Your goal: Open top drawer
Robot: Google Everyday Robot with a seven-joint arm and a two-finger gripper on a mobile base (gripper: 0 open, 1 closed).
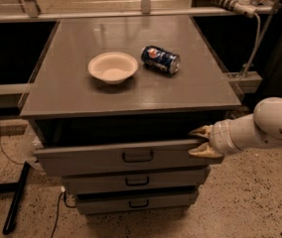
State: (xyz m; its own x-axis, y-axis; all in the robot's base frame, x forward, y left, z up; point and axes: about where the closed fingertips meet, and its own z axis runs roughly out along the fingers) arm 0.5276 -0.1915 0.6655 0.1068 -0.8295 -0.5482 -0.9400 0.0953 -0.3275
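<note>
The top drawer point(96, 157) is the widest of three grey drawers under the grey cabinet top, with a black bar handle point(137, 155) at its centre. It stands pulled out a little, and a dark gap shows above its front. My gripper point(199, 142) is at the right end of the drawer front, reaching in from the right on a white arm point(270, 125). Its tan fingers point(198, 131) are spread, one behind the front's top rim and one before it.
A white bowl point(112, 67) and a blue soda can point(160, 59) lying on its side rest on the cabinet top point(81, 95). Two narrower drawers point(137, 180) sit below. A black leg point(14, 200) and a cable lie on the speckled floor at left.
</note>
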